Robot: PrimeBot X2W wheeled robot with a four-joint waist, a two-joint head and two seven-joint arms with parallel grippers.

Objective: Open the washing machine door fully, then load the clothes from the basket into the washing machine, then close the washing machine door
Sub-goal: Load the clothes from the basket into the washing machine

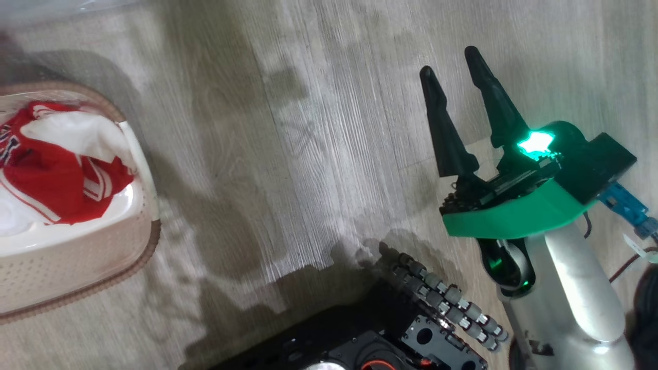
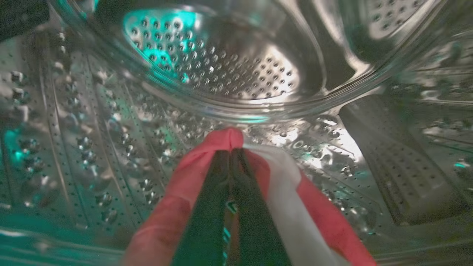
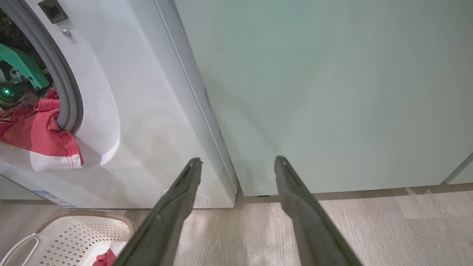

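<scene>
Inside the washing machine's steel drum (image 2: pixel 221 70), my left gripper (image 2: pixel 231 151) is shut on a red and white garment (image 2: pixel 177 192) that drapes over both fingers. In the right wrist view the washing machine (image 3: pixel 140 122) stands at the left, and part of that garment (image 3: pixel 40 136) hangs out over its grey gasket (image 3: pixel 61 85). The left arm's green wrist (image 3: pixel 16 64) reaches into the opening. More red and white clothes (image 1: pixel 56 180) lie in the basket (image 1: pixel 61 267) on the floor at the left. My right gripper (image 1: pixel 449 61) is open over bare floor. The washing machine door is out of view.
A pale green cabinet (image 3: pixel 314 92) stands flush beside the machine. The basket's rim (image 3: pixel 74 214) lies just below the machine's front. My own black base (image 1: pixel 370 339) is at the bottom of the head view. Grey wood-look floor (image 1: pixel 288 154) runs between the basket and the right arm.
</scene>
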